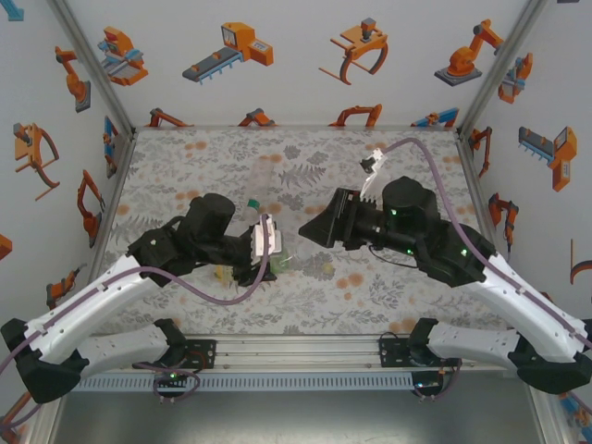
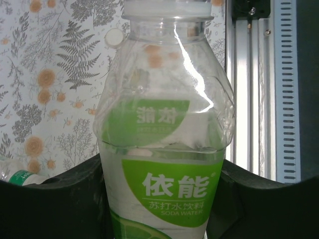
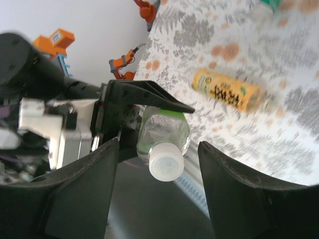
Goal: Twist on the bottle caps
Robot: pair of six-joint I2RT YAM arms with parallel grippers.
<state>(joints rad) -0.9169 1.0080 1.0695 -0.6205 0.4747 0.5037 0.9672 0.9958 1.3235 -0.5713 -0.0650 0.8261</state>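
Tightly on green-label bottle [image 2: 164, 149], left fingers [image 2: 50, 209]; right fingers [image 3: 84, 194] apart

Table [image 1: 388, 277]: pale cloth cover, grey fern print, orange blossoms. Aluminium rail [image 1: 296, 351] along near edge.

Amber bottle [image 3: 229, 97]: on its side on cloth, yellow label with dark writing facing up, bare cloth all round.

White cap [image 2: 113, 37]: small, round, flat on cloth beside fern motif, touching nothing else on table.

Clear bottle with green band on its label: on cloth near table middle; upright or lying, cannot tell.
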